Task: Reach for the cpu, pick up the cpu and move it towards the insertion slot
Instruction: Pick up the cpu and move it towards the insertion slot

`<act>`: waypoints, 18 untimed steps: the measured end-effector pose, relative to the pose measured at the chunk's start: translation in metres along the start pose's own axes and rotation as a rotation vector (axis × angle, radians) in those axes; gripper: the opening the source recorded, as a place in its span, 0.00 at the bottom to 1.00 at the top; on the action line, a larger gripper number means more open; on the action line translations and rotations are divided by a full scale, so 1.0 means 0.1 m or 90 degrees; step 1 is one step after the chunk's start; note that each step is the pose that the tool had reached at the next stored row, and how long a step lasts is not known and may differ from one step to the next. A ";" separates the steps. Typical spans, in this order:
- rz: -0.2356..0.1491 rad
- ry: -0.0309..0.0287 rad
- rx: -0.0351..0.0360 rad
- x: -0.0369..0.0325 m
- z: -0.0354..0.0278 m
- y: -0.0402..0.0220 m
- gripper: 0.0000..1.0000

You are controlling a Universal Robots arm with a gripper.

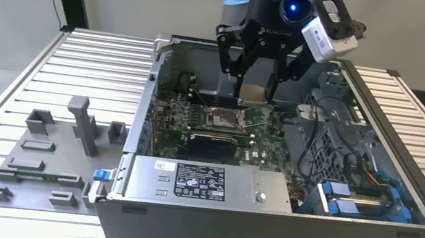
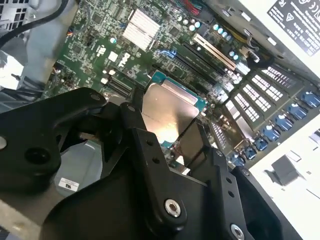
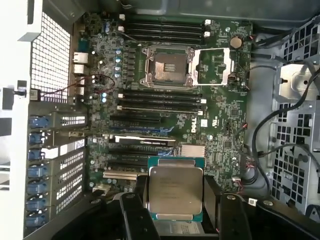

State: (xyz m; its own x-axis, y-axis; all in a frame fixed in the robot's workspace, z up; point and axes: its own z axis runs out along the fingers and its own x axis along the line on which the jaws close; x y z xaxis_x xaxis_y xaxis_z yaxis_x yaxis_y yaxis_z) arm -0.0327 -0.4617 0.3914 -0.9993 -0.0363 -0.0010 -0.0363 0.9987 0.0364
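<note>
The cpu is a thin silvery square chip with a tan edge. My gripper is shut on it and holds it in the air inside the open computer case. In the exterior view the chip hangs just above and behind the insertion slot, a metal-framed socket on the green motherboard. In the first wrist view the cpu lies flat between two black fingers, and the insertion slot stands open and apart from it. The second wrist view shows the cpu gripped edge-on over the board.
The case's walls ring the motherboard. A silver power-supply box sits at the near edge. Cables and a blue-clipped drive bay fill the exterior view's right. Grey fixture blocks stand on the ribbed table at the exterior view's left. Memory slots flank the socket.
</note>
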 end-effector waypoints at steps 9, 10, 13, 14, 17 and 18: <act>0.000 0.0000 0.0001 -0.004 0.000 0.019 0.00; 0.000 0.0000 0.0000 -0.004 0.001 0.027 0.00; 0.000 0.0000 0.0000 -0.005 0.002 0.055 0.00; 0.000 0.0000 0.0000 -0.006 0.002 0.065 0.00; 0.000 0.0000 0.0000 -0.006 0.003 0.092 0.00; 0.000 0.0000 0.0000 -0.007 0.004 0.101 0.00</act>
State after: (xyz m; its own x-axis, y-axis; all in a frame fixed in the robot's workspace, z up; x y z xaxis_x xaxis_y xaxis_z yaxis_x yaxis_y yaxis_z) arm -0.0324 -0.4516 0.3914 -0.9993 -0.0362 -0.0010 -0.0362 0.9987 0.0364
